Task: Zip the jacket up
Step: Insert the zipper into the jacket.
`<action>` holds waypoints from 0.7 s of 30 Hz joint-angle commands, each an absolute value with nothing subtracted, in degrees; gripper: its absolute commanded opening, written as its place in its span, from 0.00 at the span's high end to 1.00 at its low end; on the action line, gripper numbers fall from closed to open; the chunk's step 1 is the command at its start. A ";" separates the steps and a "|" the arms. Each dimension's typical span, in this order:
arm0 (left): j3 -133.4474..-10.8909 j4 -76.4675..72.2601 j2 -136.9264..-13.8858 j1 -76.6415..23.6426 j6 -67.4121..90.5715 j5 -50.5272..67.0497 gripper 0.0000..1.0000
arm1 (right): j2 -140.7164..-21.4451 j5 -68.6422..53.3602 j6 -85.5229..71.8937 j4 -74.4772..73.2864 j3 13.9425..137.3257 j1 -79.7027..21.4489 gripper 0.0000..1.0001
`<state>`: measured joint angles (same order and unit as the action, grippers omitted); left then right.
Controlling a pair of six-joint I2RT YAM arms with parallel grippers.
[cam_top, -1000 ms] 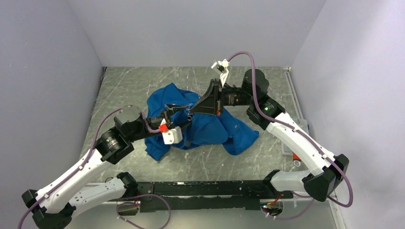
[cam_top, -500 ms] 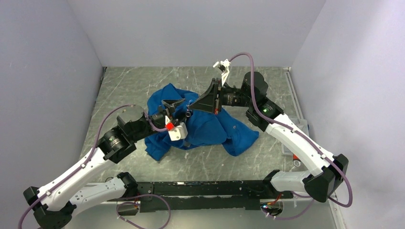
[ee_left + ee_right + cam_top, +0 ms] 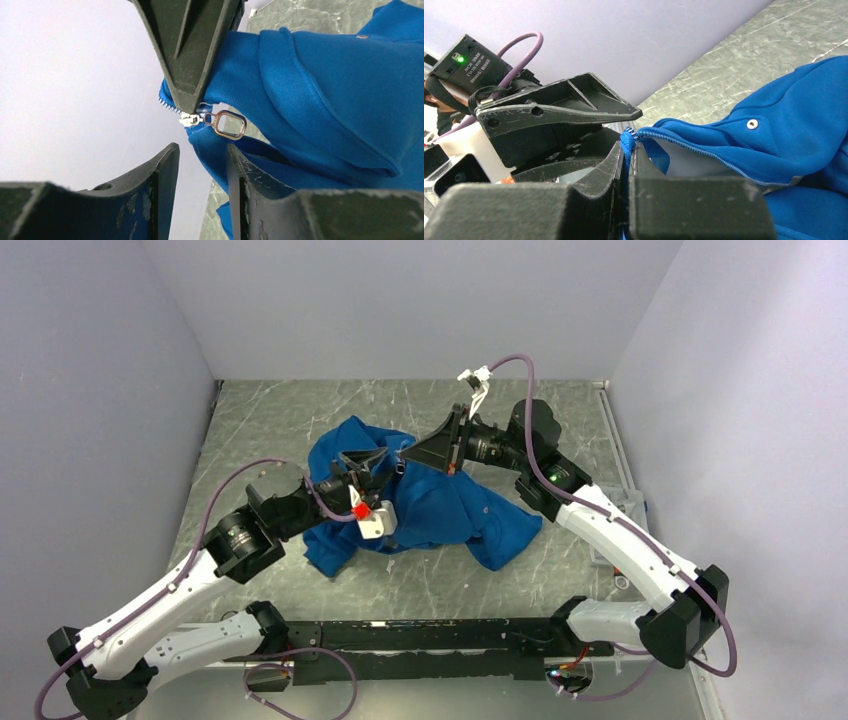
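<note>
**A:** Top view: jacket point(image 3: 430, 508) crumpled mid-desk, our left gripper point(image 3: 368, 462) and right gripper point(image 3: 412, 453) meeting over it.

**B:** Left wrist: the left one's spread, empty, just under the slider point(image 3: 190, 120) and its pull point(image 3: 229, 125).

**A:** Right wrist: right jaws pinch the toothed edge point(image 3: 630, 134).

**B:** Soft, light, floppy, we'd say. Take that stiff metal pull.

**A:** Scuffed grey desk point(image 3: 300, 410), pale walls point(image 3: 400, 300) on three sides.

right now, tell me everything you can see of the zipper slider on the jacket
The zipper slider is small, silvery metal, with a rounded rectangular pull tab sticking out sideways, its ring empty. It sits on the edge of the blue jacket, held up in the air, a few teeth showing beside it. The right claw pinches the fabric right beside it; the left claw is open close by, not touching it.
</note>
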<state>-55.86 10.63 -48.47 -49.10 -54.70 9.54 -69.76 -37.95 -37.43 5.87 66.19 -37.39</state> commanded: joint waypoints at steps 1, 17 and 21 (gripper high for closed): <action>-58.00 9.48 -48.59 -49.39 -55.92 6.71 0.57 | -66.45 -36.35 -39.72 12.75 66.23 -36.83 1.00; -61.46 11.50 -52.00 -52.63 -34.74 7.13 0.49 | -66.24 -34.48 -43.33 18.06 65.49 -36.25 1.00; -60.82 12.35 -52.33 -52.82 -34.40 6.53 0.44 | -65.84 -33.45 -43.38 18.91 65.48 -36.30 1.00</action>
